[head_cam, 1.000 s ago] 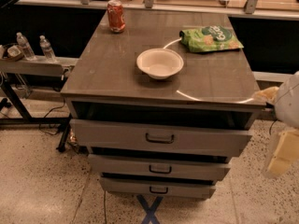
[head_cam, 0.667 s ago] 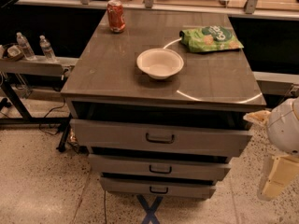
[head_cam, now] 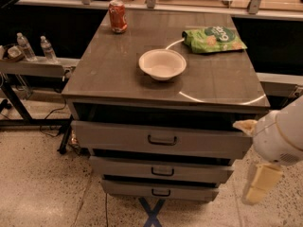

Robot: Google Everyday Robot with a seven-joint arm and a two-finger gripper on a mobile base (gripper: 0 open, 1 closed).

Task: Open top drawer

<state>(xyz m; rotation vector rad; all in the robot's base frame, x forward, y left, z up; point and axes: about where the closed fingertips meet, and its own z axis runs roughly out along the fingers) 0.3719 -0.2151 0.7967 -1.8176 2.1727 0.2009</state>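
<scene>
The top drawer (head_cam: 118, 137) is the tallest grey front of three, with a small dark pull handle (head_cam: 162, 140) at its centre. It stands out a little from the cabinet, with a dark gap between it and the tabletop. My gripper (head_cam: 252, 155) is to the right of the drawer's right end, off the cabinet's front right corner. It is open and holds nothing. One cream finger (head_cam: 244, 126) is beside the drawer's top right corner and the other (head_cam: 260, 186) hangs lower. It is well away from the handle.
Two shorter grey drawers (head_cam: 161, 170) (head_cam: 160, 191) sit below. On the tabletop (head_cam: 113, 74) are a white bowl (head_cam: 162, 64), a red can (head_cam: 118, 16) and a green chip bag (head_cam: 213, 38). A low shelf with water bottles (head_cam: 33, 46) stands at the left. A blue X (head_cam: 152, 213) marks the floor.
My gripper and arm have moved down and slightly left at the right side of the cabinet. The drawers and tabletop objects have not moved.
</scene>
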